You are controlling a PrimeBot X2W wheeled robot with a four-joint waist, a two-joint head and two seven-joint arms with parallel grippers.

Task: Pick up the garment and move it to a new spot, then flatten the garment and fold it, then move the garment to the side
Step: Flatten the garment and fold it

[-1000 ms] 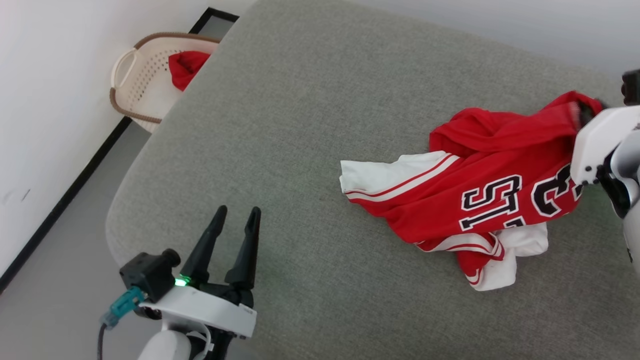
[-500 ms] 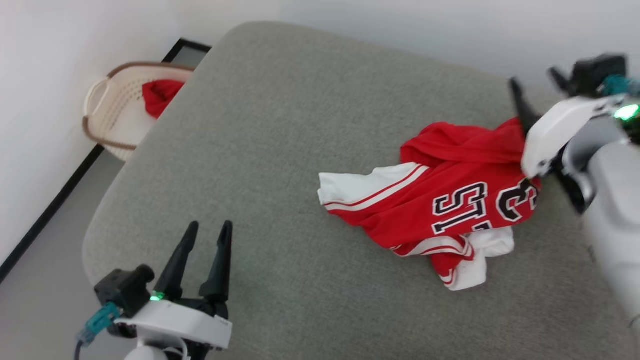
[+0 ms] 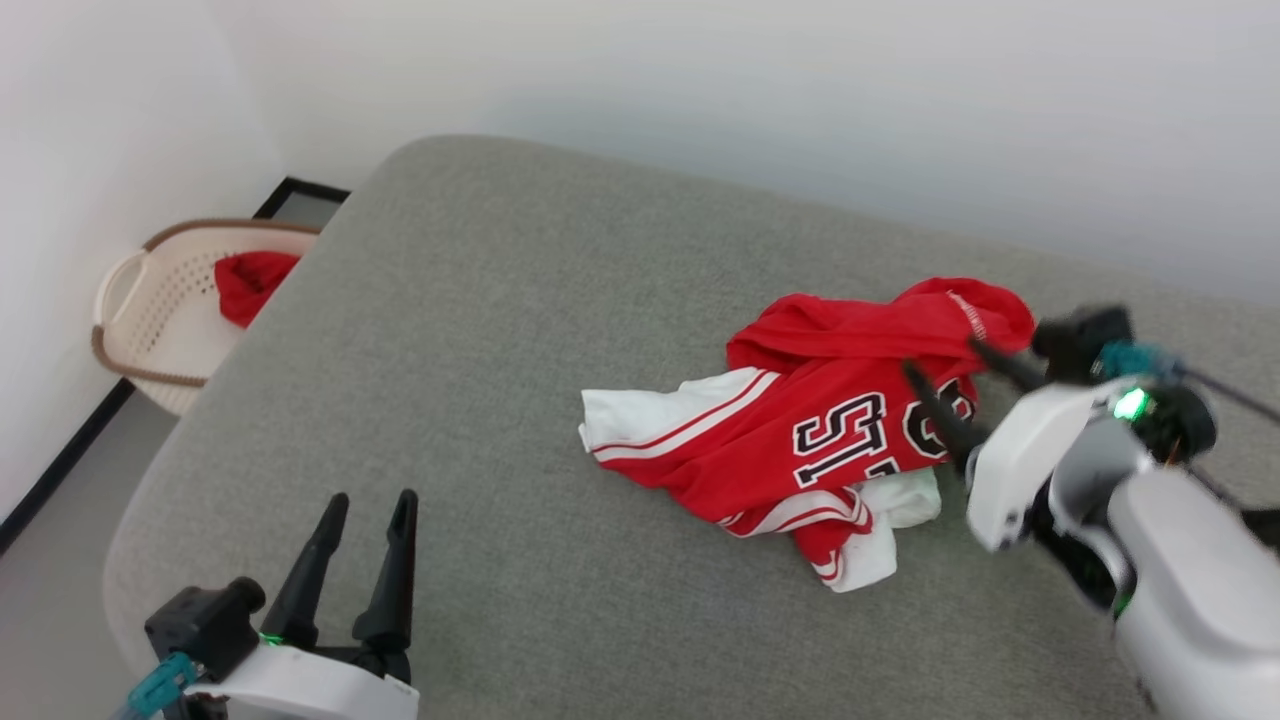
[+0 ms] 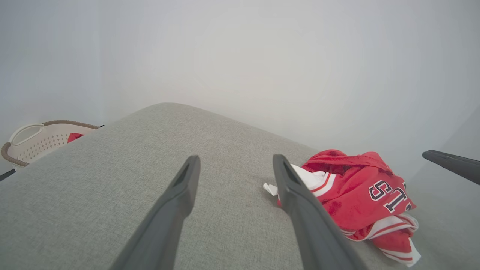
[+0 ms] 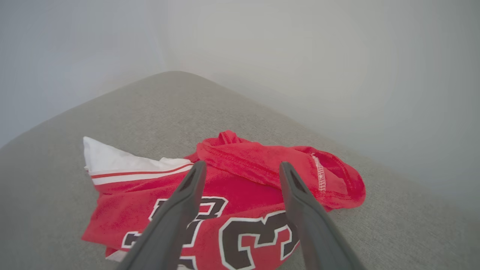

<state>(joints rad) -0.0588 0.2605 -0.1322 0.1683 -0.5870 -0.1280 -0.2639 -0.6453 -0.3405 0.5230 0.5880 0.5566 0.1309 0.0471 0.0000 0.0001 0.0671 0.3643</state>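
Note:
The garment (image 3: 800,430), a red jersey with white sleeves and black lettering, lies crumpled on the grey cushion (image 3: 520,300); it also shows as the garment (image 4: 356,195) and the garment (image 5: 240,187). My right gripper (image 3: 945,365) hovers open just at the garment's right side, nothing between its fingers; in its own view the right gripper (image 5: 242,167) points over the red folds. My left gripper (image 3: 370,505) stands open at the cushion's near left, well apart from the cloth, and the left gripper (image 4: 234,161) is seen empty.
A cream laundry basket (image 3: 150,310) with a small red cloth (image 3: 250,285) sits on the floor beyond the cushion's left edge, by the white wall. A black baseboard strip (image 3: 60,465) runs along the floor. Bare cushion stretches left of the jersey.
My right gripper has let go of the garment's red edge, opened and drawn back; the raised edge has dropped onto the cushion. The camera has tilted, shifting the whole picture.

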